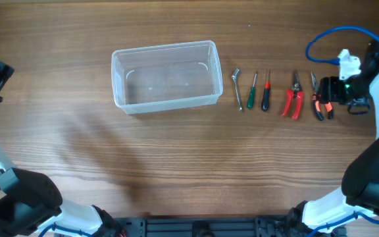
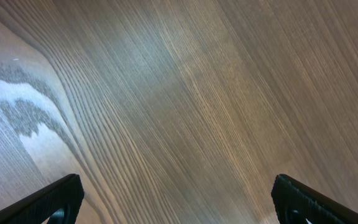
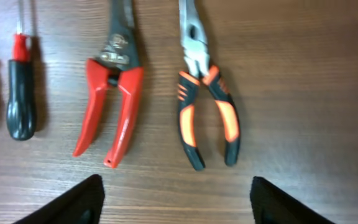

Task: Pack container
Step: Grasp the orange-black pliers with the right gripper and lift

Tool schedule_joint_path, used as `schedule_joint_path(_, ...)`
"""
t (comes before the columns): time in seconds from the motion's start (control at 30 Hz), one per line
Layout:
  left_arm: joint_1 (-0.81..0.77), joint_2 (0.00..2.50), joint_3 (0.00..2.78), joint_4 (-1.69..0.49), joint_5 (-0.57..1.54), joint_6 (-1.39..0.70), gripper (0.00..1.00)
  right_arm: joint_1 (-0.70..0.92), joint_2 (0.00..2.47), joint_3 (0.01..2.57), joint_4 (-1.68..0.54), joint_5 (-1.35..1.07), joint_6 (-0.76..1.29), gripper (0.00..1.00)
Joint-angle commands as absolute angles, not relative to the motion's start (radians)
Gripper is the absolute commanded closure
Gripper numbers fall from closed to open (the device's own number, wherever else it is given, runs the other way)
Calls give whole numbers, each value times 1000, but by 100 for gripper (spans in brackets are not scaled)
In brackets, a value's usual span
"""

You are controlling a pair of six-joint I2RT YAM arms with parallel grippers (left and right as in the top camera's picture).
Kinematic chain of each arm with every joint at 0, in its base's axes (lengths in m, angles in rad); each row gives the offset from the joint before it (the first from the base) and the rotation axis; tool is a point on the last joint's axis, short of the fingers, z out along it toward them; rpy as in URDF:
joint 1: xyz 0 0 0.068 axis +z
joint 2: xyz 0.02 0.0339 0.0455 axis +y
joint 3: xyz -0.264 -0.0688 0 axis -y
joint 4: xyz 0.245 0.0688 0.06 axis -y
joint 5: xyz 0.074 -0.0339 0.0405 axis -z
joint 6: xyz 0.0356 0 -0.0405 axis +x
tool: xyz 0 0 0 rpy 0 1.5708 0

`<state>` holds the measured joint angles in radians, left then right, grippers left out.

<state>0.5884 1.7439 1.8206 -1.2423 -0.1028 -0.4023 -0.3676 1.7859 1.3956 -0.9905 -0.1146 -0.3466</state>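
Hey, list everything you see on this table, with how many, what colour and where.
container: one, clear, empty, left of the tools
wrench: one, silver, nearest the container
green screwdriver: one, right of the wrench
black screwdriver: one, red collar, middle of the row
snips: one, red handles, beside the pliers
pliers: one, orange-and-black handles, far right
table: one, brown wood
left fingers: two, black, open over bare table
right fingers: two, black, open above the pliers

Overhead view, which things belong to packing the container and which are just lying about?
Job: container; wrench, green screwdriver, black screwdriver, red snips, orange-black pliers (tools presumably the load).
Not the job: blue cable, wooden table.
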Motion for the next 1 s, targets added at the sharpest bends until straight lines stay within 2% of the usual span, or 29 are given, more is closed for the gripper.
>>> schedule_joint_path(0.0,592,1747,1817,-1242,-94,-412,0,-333,1857,1398,-980,-74,-401,28)
schedule_joint_path(0.43,592,1747,1817,-1242,-94,-412,0,-348,1973,1398,-920,-22,-368,30)
schedule_joint_path(0.5,592,1747,1817,-1243,-94,-412,0,-348,1973,1398,-930,-22,-365,37)
schedule_joint_path(0.63,592,1747,1817,-1242,-94,-412,0,-346,1973,1398,-935,-53,-363,43)
schedule_joint_path(0.97,592,1747,1817,-1242,-94,-412,0,-345,1992,1398,-925,-65,-356,44)
